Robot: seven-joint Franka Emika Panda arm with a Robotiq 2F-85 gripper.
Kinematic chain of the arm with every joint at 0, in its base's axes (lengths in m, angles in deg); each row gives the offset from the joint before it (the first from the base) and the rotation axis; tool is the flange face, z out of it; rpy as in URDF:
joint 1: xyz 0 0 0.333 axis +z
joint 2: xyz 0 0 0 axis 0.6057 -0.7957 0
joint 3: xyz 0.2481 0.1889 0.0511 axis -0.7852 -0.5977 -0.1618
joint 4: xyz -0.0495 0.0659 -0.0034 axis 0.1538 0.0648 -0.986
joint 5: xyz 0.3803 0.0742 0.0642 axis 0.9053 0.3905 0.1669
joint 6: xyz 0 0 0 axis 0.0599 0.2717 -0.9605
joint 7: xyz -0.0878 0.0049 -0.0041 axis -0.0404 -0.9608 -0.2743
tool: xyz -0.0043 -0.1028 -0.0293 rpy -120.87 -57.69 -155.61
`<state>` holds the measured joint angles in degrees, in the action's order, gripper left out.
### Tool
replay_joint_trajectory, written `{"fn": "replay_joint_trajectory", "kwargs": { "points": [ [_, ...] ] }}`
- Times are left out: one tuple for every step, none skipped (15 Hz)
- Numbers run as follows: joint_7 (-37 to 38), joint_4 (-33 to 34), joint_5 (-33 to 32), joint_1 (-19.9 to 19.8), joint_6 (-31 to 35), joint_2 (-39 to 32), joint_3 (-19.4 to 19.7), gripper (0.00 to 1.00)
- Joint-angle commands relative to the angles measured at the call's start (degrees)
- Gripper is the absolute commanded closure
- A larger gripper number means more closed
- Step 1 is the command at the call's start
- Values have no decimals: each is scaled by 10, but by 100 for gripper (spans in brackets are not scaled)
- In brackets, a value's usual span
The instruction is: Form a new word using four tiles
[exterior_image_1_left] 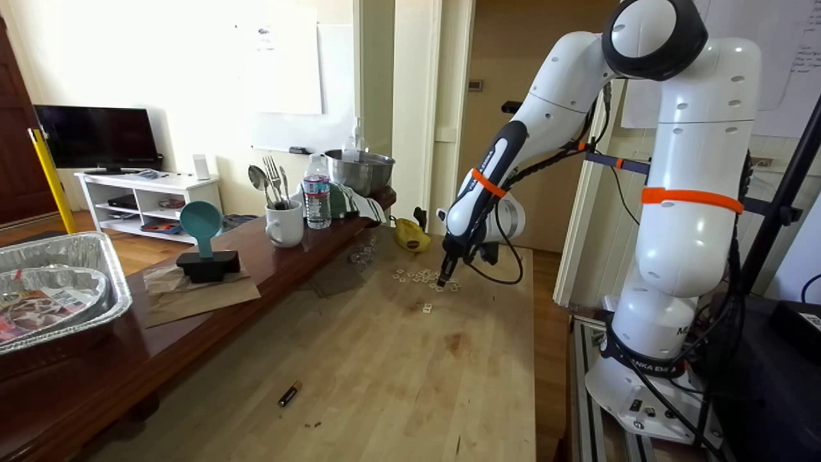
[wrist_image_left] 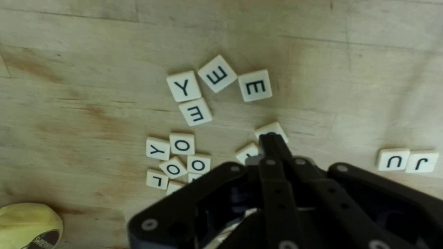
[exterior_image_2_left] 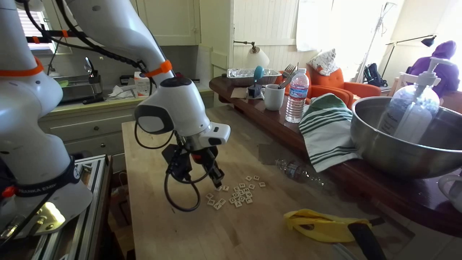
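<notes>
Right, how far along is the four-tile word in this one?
Looks half done: U tile and J tile side by side, apart from the loose tiles. In hand: no tile visible; the shut gripper overlaps a partly hidden tile in the wrist view. Left: probably two more tiles; only that pair is set apart.

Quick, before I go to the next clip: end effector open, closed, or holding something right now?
End effector: closed, nothing visibly held; a letter tile shows partly hidden behind its tips, contact unclear.
</notes>
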<state>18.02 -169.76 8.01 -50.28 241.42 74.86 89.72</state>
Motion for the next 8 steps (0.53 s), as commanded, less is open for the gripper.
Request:
{"fn": "replay_joint_trajectory", "kwargs": {
  "points": [
    [0, 7, 12, -3, 20, -24, -7, 100],
    [0, 8, 16, -4, 16, -26, -10, 100],
    [7, 9, 15, -2, 14, -30, -7, 100],
    [9, 10, 15, -1, 15, -33, -7, 100],
    [12, 10, 19, -2, 11, -34, -10, 100],
    [16, 11, 20, 0, 10, -34, -10, 100],
    [21, 11, 22, 1, 7, -34, -12, 100],
    [24, 10, 25, 2, 5, -33, -15, 100]
  ]
}}
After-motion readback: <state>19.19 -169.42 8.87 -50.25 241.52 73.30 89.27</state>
